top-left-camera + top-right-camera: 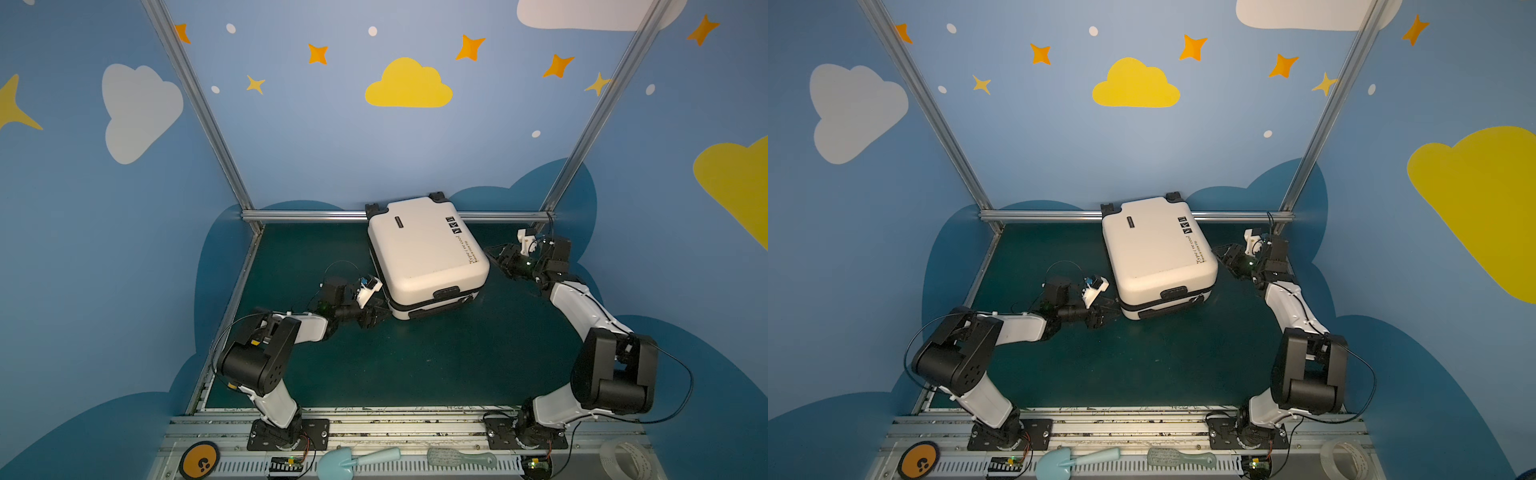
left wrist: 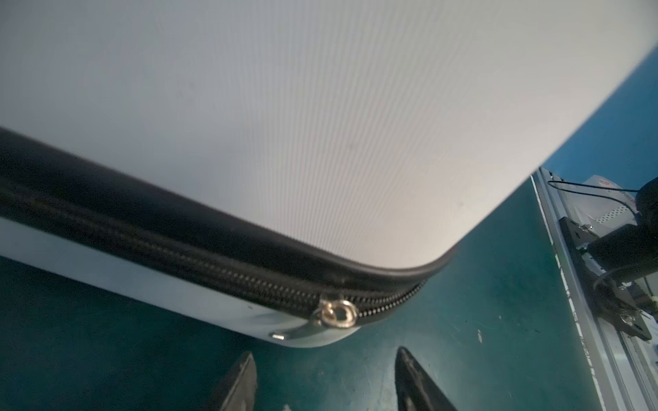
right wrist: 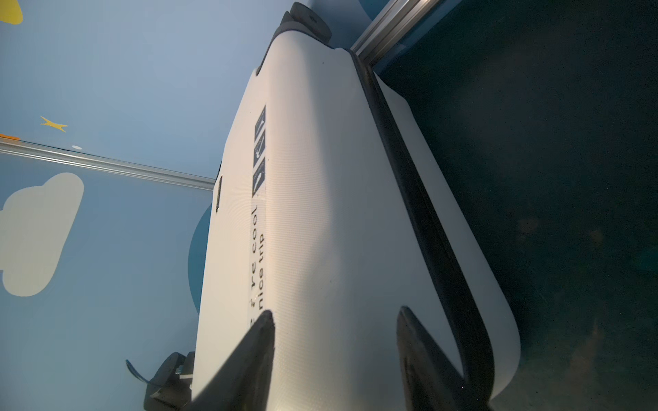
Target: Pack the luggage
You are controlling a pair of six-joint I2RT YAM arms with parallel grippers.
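While luggage (image 1: 424, 253) lies flat | left gripper (image 2: 324, 352) apart (near zipper pull (image 2: 334, 315)) | right gripper (image 3: 335, 311) apart

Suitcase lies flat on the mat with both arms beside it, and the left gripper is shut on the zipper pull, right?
Not quite. The left gripper is open and stops short of the zipper pull, holding nothing, as the left wrist view shows. The rest holds: the suitcase lies flat on the mat with both arms beside it.
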